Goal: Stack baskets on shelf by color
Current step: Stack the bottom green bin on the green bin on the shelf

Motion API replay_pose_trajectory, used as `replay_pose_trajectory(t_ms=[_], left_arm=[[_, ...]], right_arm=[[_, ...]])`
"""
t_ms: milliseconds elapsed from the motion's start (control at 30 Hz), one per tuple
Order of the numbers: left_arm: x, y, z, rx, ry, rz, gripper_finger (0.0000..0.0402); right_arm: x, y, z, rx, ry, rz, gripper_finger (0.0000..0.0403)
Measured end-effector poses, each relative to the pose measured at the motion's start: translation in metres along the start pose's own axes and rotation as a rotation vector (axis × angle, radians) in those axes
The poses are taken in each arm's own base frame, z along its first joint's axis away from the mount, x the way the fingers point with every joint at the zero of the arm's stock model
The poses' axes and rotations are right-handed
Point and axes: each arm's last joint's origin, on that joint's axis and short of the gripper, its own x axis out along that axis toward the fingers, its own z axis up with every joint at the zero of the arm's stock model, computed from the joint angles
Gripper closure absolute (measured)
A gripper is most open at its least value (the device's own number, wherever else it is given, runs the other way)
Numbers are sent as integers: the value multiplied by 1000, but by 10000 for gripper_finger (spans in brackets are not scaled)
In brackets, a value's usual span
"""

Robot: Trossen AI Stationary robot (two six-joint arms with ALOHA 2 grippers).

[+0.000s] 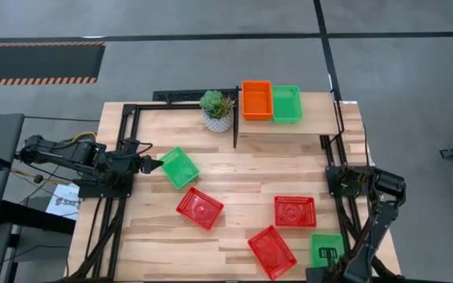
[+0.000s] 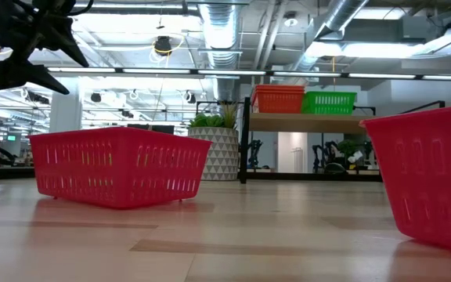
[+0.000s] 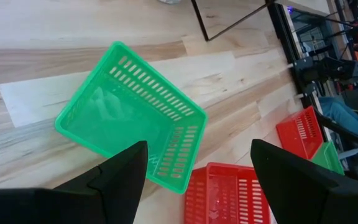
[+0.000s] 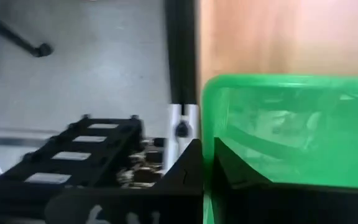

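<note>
Paper point(image 1: 63, 201) beside left claw point(image 1: 152, 164), print partly hidden, unreadable

three red baskets point(image 1: 200, 207), three green baskets point(image 1: 179, 167) (one on the shelf point(image 1: 313, 124)), one orange basket point(image 1: 256, 100), one potted plant point(image 1: 217, 109)

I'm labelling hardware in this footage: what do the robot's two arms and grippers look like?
Both arms are black and jointed. The left arm carries thin cables, one yellowish, along its links, and the left gripper ends in two broad, flat, pointed matte-black fingers. The right arm is bulkier at its joints; the right gripper is equally dark. No markings are legible.
</note>
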Motion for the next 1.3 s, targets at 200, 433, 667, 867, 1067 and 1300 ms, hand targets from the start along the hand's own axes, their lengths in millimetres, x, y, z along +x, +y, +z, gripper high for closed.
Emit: replay_pose_trajectory(t_ms=[200, 433, 667, 867, 1067, 1300], left_arm=[[0, 0, 0, 0, -17, 3, 128], [0, 0, 0, -3, 1, -1, 128], [0, 0, 0, 0, 12, -3, 128], [0, 0, 1, 18, -19, 4, 128], [0, 0, 2, 18, -59, 12, 128], [0, 0, 2, -2, -83, 17, 128]], right_arm=[[-46, 6, 8, 24, -81, 133, 395], [-169, -28, 15, 111, -380, 355, 398], [-285, -116, 1, 80, -910, 234, 399], [-340, -193, -14, -39, -1232, -289, 391], [-362, -248, -15, -74, -1170, -733, 391], [-360, -293, 6, -21, -893, -937, 391]])
